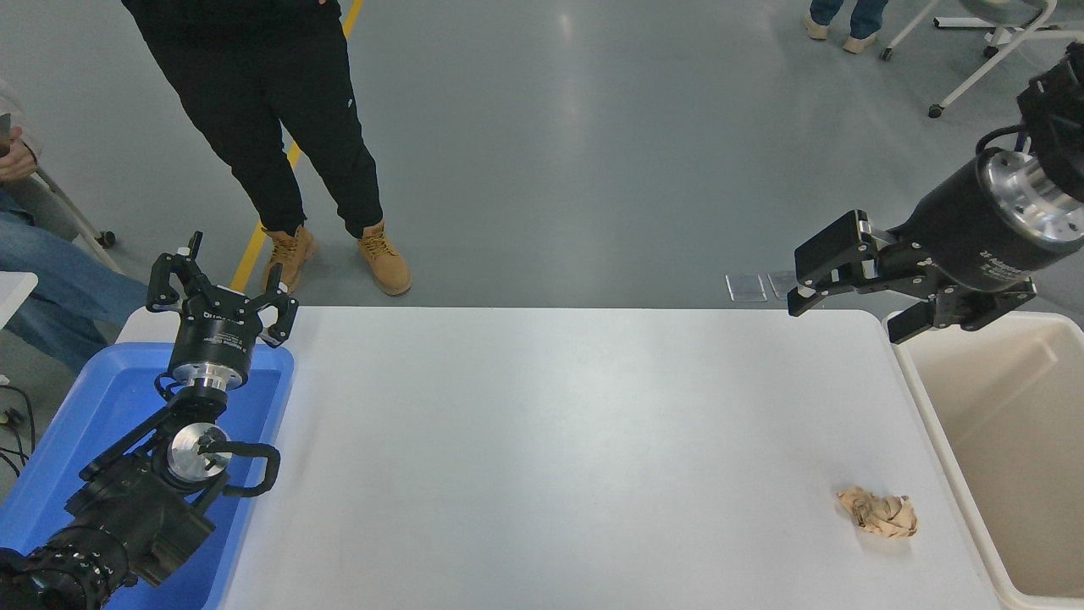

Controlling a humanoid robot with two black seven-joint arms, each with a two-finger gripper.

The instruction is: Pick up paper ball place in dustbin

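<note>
The paper ball, a crumpled tan-brown wad, lies on the white table near its front right corner. Just off the table's right edge stands the cream-beige dustbin, its deep interior showing nothing inside. My right gripper hangs open and holds nothing, high over the table's far right corner beside the bin's far end, well beyond the ball. Over the blue tray at the lower left, my left gripper is parked with its fingers spread open.
A shallow blue tray sits at the table's left end under the left arm. A person in black trousers and tan boots stands at the far side. A seated person is at the far left. Chair legs at top right.
</note>
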